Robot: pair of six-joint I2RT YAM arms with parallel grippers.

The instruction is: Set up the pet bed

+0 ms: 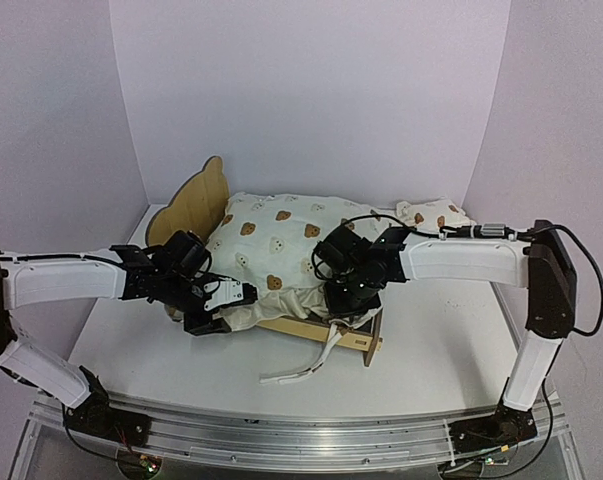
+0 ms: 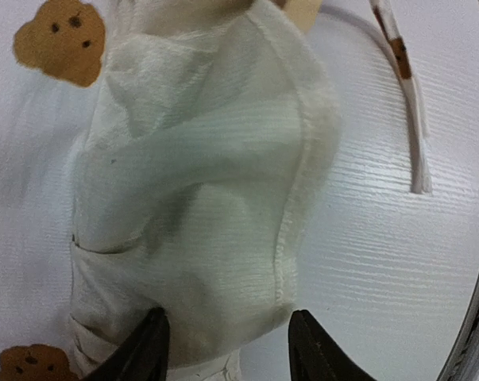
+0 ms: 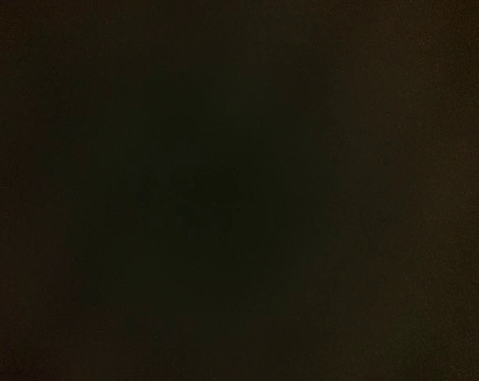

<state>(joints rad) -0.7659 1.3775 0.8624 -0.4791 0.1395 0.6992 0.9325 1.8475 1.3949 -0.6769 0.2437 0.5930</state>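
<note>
- Top external view: the pet bed (image 1: 281, 255) stands mid-table at an angle, with its bear-ear headboard (image 1: 193, 200) toward the back left corner.
- Done: the mattress cushion (image 1: 266, 232) lies on the plywood frame (image 1: 331, 338).
- Not done, by judgement: the cushion sits bunched and spills over the near rail. A tie strap (image 1: 299, 375) trails onto the table (image 1: 161, 360). The small pillow (image 1: 433, 214) lies behind the bed, off the cushion.
- Left gripper (image 2: 225, 317): fingers apart, straddling the ruffled hem at the cushion's near left corner. Cloth fills the gap, but no pinch is evident.
- Right gripper (image 1: 343, 302): pressed down at the cushion's near edge. Its wrist view is fully dark and the fingertips are hidden from above, so apart or together cannot be told.
- Edges: the near rail lies just beside both grippers, the foot corner of the frame beside the right one, and the hem overhangs the rail.
- Open room: bare table lies in front of the bed and to its right. Walls (image 1: 311, 90) close in behind and on both sides, near the headboard.
- The grippers work near each other, so moves toward the centre call for care.
</note>
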